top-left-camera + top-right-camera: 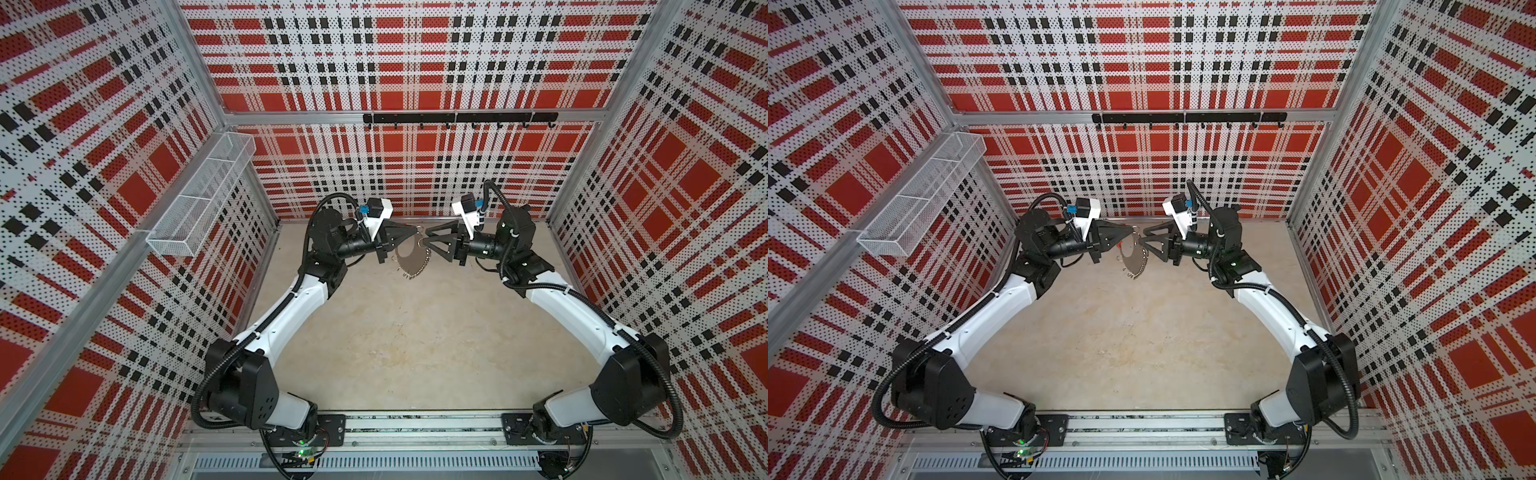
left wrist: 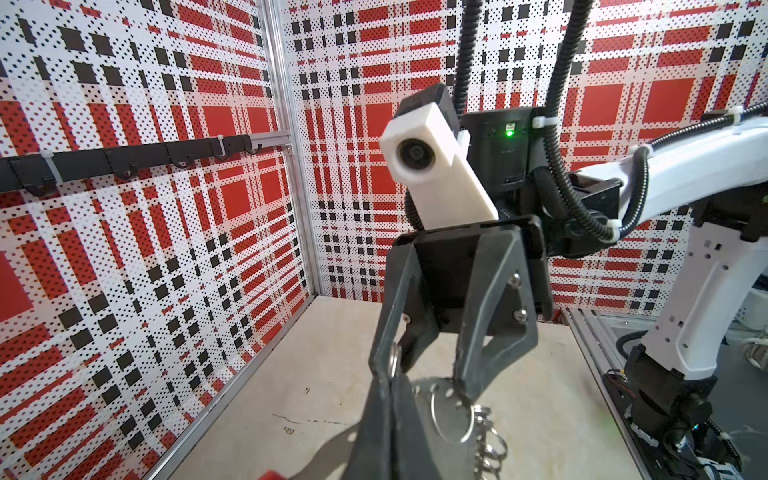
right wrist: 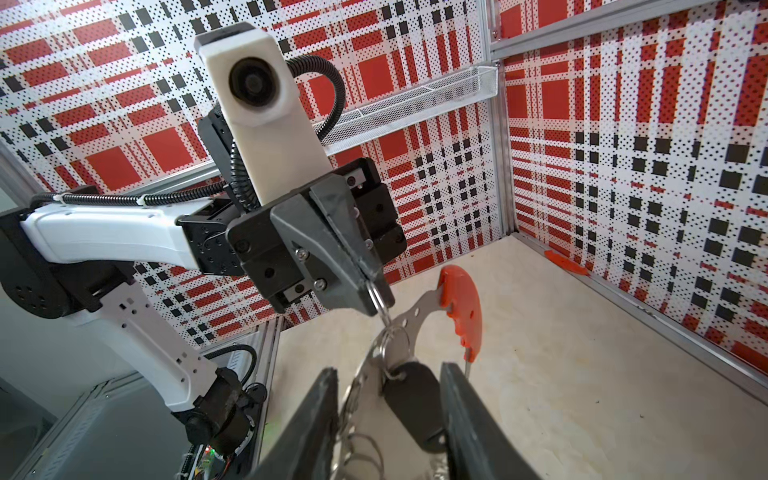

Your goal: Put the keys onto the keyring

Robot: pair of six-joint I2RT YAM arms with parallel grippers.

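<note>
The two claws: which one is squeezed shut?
The left gripper, pinching a small silver ring at its tip. The right gripper has its fingers apart, the black key fob between them.

The keyring [image 3: 415, 316] is shining like smooth grey metal. Its red sleeve [image 3: 462, 303] is looking like smooth plastic. The keys [image 3: 411, 399] are looking dull black plastic. The table [image 3: 582, 374] is maybe looking like pale, scuffed wood.

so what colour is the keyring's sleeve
The keyring's sleeve is orange-red, clearest in the right wrist view.
</note>
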